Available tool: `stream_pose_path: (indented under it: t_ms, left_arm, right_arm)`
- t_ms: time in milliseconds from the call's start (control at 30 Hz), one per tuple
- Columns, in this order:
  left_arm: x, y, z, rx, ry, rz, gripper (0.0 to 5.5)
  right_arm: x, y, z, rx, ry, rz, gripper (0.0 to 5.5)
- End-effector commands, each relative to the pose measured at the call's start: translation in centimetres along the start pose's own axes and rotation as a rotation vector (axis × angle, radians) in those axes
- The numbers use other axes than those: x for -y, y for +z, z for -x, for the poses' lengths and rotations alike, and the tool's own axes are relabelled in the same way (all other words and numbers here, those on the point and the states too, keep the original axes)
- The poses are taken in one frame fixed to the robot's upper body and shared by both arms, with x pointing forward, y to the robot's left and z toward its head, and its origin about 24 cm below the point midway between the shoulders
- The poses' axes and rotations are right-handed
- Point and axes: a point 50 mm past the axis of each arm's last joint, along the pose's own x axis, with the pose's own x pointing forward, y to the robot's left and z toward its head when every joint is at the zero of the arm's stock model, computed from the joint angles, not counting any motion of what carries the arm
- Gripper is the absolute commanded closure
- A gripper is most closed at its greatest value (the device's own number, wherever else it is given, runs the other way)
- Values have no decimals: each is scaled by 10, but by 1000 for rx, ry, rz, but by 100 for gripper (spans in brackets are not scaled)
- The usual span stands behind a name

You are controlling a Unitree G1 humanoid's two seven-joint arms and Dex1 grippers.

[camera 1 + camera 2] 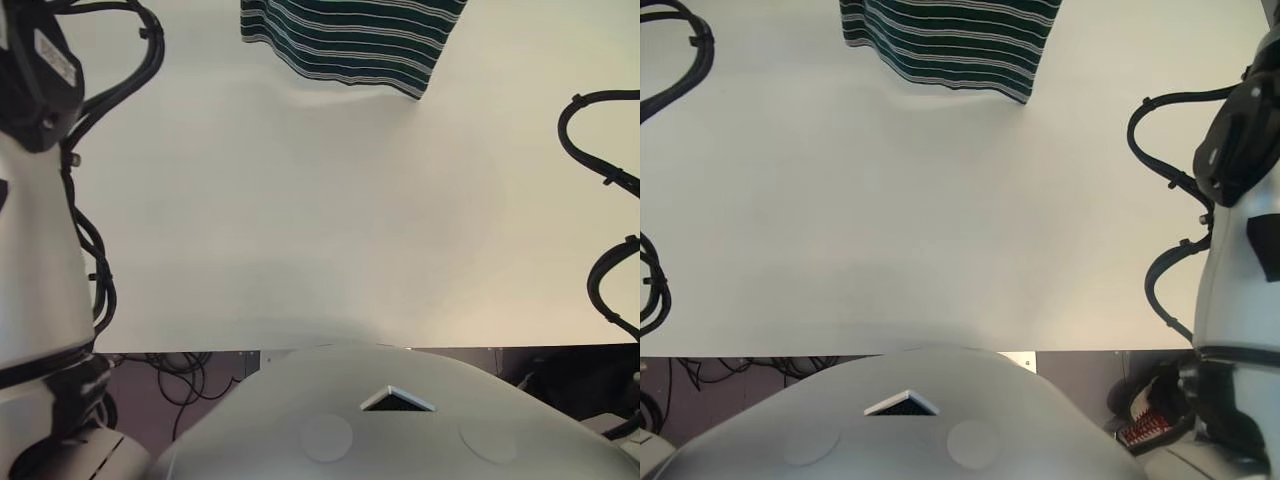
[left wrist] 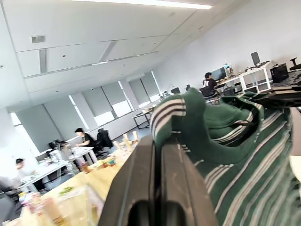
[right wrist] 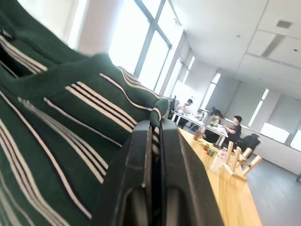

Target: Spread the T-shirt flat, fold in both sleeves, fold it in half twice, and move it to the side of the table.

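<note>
White table (image 1: 300,220) spreads beneath the green striped T-shirt (image 1: 350,40); left gripper (image 2: 157,141) and right gripper (image 3: 154,127) each clamp its fabric tightly.

We hold both arms up, our left arm (image 1: 40,230) to the left of the hanging T-shirt (image 1: 350,40) and our right arm (image 1: 1240,230) to its right. Our left pincer (image 2: 157,141) is clamped on a bunched fold of the T-shirt, fingers pressed together. Our right pincer (image 3: 154,127) pinches a fold of the T-shirt the same way.
</note>
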Motion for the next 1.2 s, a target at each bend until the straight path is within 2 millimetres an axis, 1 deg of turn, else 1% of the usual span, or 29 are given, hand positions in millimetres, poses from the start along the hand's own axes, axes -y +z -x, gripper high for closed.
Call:
stream_pose_path:
  t_ms: [33, 100, 167, 267, 300, 433, 533, 600, 667, 767, 867, 1000, 1067, 1100, 1133, 1167, 1200]
  left_arm:
    - [-7, -18, 36, -58, -134, 23, 550]
    - [-4, -26, 54, -88, -257, 25, 550]
    - [-1, -34, 75, -131, -372, 12, 550]
    - [14, -39, 103, -172, -487, -11, 550]
    - [23, -39, 109, -180, -525, -16, 550]
    - [68, -36, 138, -235, -699, -42, 550]
    - [101, -38, 160, -309, -799, -52, 550]
    - [121, -43, 174, -354, -853, -38, 550]
    - [147, -55, 185, -412, -924, -22, 550]
    - [176, -68, 199, -477, -1005, 1, 550]
    - [195, -79, 209, -548, -1058, 2, 550]
    - [220, -88, 218, -585, -1117, 18, 550]
    - [228, -92, 222, -601, -1133, 55, 550]
    - [233, -95, 225, -608, -1139, 84, 524]
    - [237, -98, 227, -617, -1148, 108, 516]
    - [242, -101, 230, -624, -1160, 129, 502]
    - [246, -103, 232, -630, -1174, 146, 483]
  right_arm:
    - [-6, -7, 18, -9, 93, 26, 550]
    - [-11, -10, 33, -18, 144, 29, 550]
    - [-21, -11, 49, -30, 202, 34, 550]
    - [-43, -9, 74, -65, 302, 39, 550]
    - [-48, -8, 82, -77, 321, 35, 550]
    - [-68, -4, 116, -134, 389, 13, 550]
    - [-94, -4, 146, -205, 508, -17, 550]
    - [-113, -6, 166, -266, 604, -46, 550]
    - [-130, -14, 185, -362, 707, -55, 550]
    - [-146, -22, 206, -468, 816, -50, 550]
    - [-158, -27, 220, -538, 894, -41, 550]
    - [-181, -42, 245, -624, 1035, -25, 550]
    - [-190, -49, 254, -655, 1078, -11, 550]
    - [-193, -55, 258, -677, 1093, -2, 550]
    - [-197, -61, 262, -696, 1107, 3, 550]
    - [-200, -66, 265, -713, 1120, 6, 523]
    - [-203, -70, 268, -728, 1134, -4, 507]
